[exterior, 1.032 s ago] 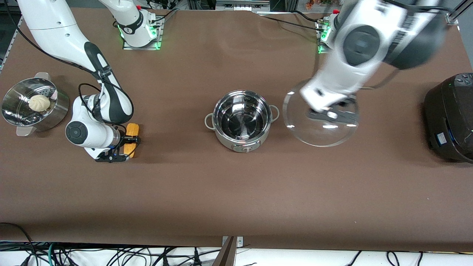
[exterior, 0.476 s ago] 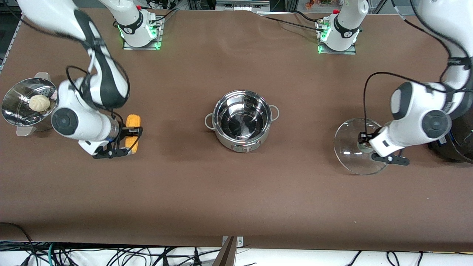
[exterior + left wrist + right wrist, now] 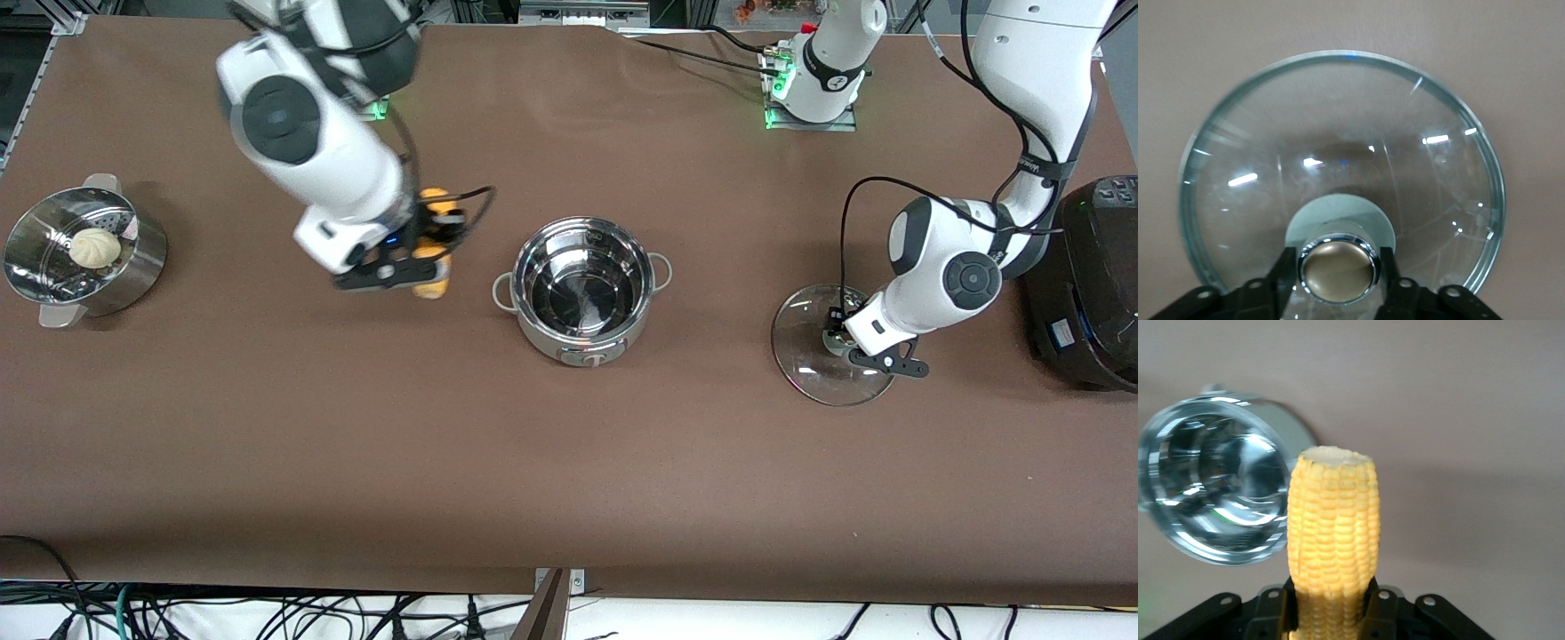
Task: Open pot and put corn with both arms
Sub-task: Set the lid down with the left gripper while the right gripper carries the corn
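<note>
The pot stands open and empty at the table's middle; it also shows in the right wrist view. My right gripper is shut on the corn and holds it in the air beside the pot, toward the right arm's end. In the right wrist view the cob stands between the fingers. My left gripper is letting go of the tan knob of the glass lid, low at the table between the pot and the cooker. I cannot tell if the lid rests on the table.
A steel steamer basket with a white bun stands at the right arm's end. A large black cooker stands at the left arm's end, close to the left arm's elbow. The arm bases sit along the table's top edge.
My right gripper lifted the corn off the table and carried it toward the pot. My left gripper carried the lid away from the pot toward the cooker and brought it low.
</note>
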You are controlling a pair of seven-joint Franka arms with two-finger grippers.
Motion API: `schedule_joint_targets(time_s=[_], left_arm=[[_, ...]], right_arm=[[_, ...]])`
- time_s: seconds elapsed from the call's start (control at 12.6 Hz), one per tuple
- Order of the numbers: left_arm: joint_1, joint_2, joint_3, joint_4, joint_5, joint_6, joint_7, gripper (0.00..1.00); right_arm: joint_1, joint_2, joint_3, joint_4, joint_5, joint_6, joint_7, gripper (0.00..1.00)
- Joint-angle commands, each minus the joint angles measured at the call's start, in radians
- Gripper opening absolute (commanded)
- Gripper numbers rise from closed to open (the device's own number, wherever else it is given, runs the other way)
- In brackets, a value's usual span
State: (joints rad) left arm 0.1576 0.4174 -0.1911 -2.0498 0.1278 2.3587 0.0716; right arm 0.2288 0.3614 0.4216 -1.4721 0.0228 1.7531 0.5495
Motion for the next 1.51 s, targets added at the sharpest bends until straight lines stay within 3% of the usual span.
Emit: schedule_joint_targets(time_s=[0.0,0.24,0.48,0.56,0.87,1.03,1.19,1.43], left_arm=[[0.014,-0.156,-0.017,0.061,0.030,-0.178,0.002,1.00],[0.007,-0.270,-0.054,0.299,0.013,-0.560,0.002,1.00],[0.010,-0.275,-0.059,0.604,-0.057,-0.815,-0.010,1.00],[0.011,-0.275,-0.059,0.656,-0.077,-0.856,-0.010,1.00],[0.026,-0.258,-0.051,0.657,-0.098,-0.860,-0.053,1.00],[0.024,-0.334,-0.033,0.492,-0.109,-0.746,-0.052,1.00],[-0.095,-0.414,0.106,0.375,-0.137,-0.671,-0.046,1.00],[-0.121,-0.398,0.136,0.404,-0.132,-0.680,-0.039,1.00]], right_arm=[[0.140,0.175,-0.004,0.166,-0.001,0.052,0.128,0.00],[0.259,0.319,-0.014,0.266,-0.033,0.132,0.197,0.00],[0.279,0.399,-0.014,0.266,-0.081,0.198,0.198,0.00],[0.279,0.419,-0.015,0.266,-0.096,0.209,0.198,0.00],[0.280,0.484,-0.030,0.265,-0.127,0.269,0.196,0.00],[0.280,0.505,-0.030,0.265,-0.150,0.278,0.196,0.00],[0.280,0.522,-0.030,0.263,-0.155,0.289,0.196,0.00],[0.280,0.539,-0.030,0.262,-0.155,0.293,0.194,0.00]])
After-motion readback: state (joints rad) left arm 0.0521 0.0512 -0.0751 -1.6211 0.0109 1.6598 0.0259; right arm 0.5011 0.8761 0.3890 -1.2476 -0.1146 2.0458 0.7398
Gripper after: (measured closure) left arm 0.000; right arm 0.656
